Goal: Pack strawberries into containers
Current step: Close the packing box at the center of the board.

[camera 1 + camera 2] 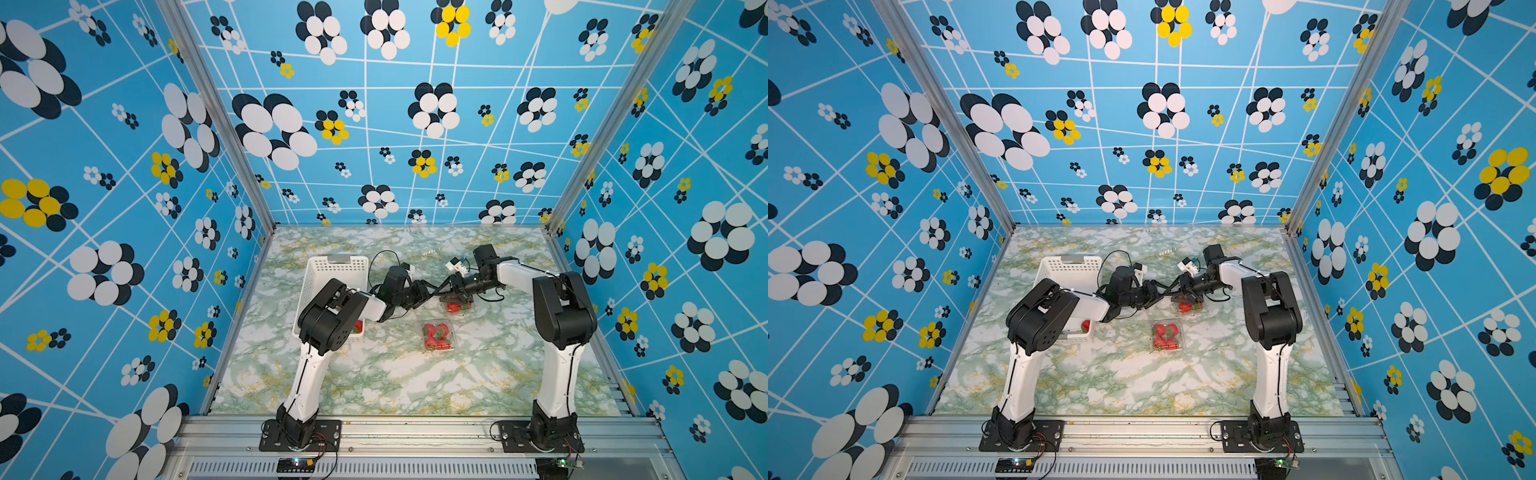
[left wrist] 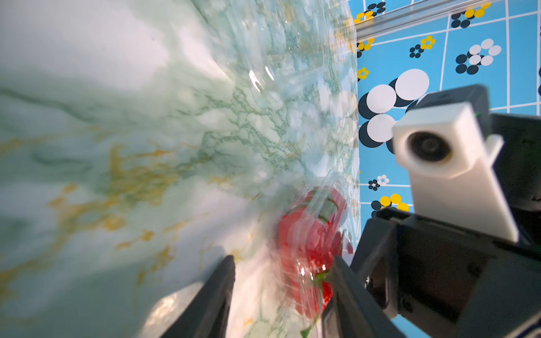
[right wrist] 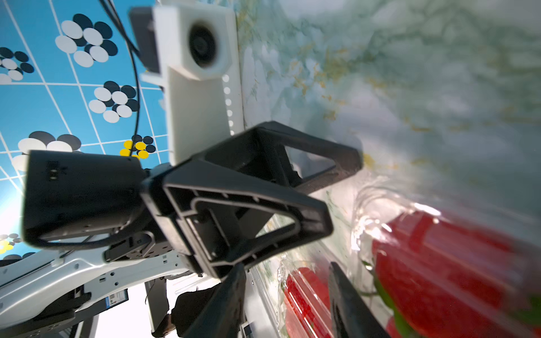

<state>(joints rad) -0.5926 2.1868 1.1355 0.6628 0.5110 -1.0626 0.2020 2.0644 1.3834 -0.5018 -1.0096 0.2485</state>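
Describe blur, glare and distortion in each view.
Both top views: sharp, wide-angle lens splays the patterned walls; left wrist view: smeared tabletop, glare streaks on the clear container over the strawberries; right wrist view: strawberries smeared into red streaks.

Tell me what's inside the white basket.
One red strawberry shows at the near end of the basket. The left arm covers much of the interior, so any others are hidden.

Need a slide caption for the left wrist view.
Left gripper, fingers apart, at a clear container of strawberries on the marble table, facing the right wrist camera.
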